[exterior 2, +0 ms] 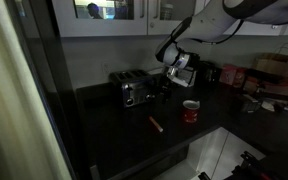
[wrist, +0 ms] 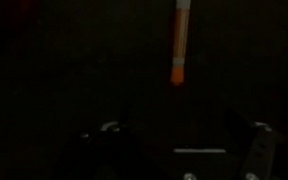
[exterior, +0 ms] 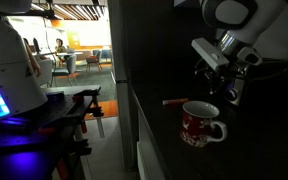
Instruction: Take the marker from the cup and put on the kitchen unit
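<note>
Step in hand: the marker (exterior: 174, 102) lies flat on the counter (exterior: 160, 135) and not in the cup (exterior: 201, 123). Judged from this, the putting-down is finished or nearly so.
Gripper: in the wrist view the gripper (wrist: 180, 140) is spread wide. Its two fingers (wrist: 256, 142) stand well apart with nothing between them, so it holds nothing.
Marker, place: it is ahead of the gripper in the wrist view, beyond the fingertips and clear of them. In both exterior views it is below the gripper (exterior 2: 172, 78) and off to one side, apart from it.
Marker, look: a slim stick (wrist: 181, 35) with a bright orange end and a paler body. The orange end points toward the gripper and the body runs away from it. The pictures are too dark to show any print on it.
Cup: a squat red mug with a pale pattern and a side handle (exterior 2: 190, 110). It stands upright to one side of the gripper, near the marker but not touching it. Nothing is seen sticking out of it.
Counter: dark, flat and bare around the marker. A toaster (exterior 2: 134, 92) stands beyond the gripper's far side.
Next move: probably only a straight lift away, with the fingers left spread and kept clear of the cup's rim.
Risk: a round marker may roll if the fingers brush it.
</note>
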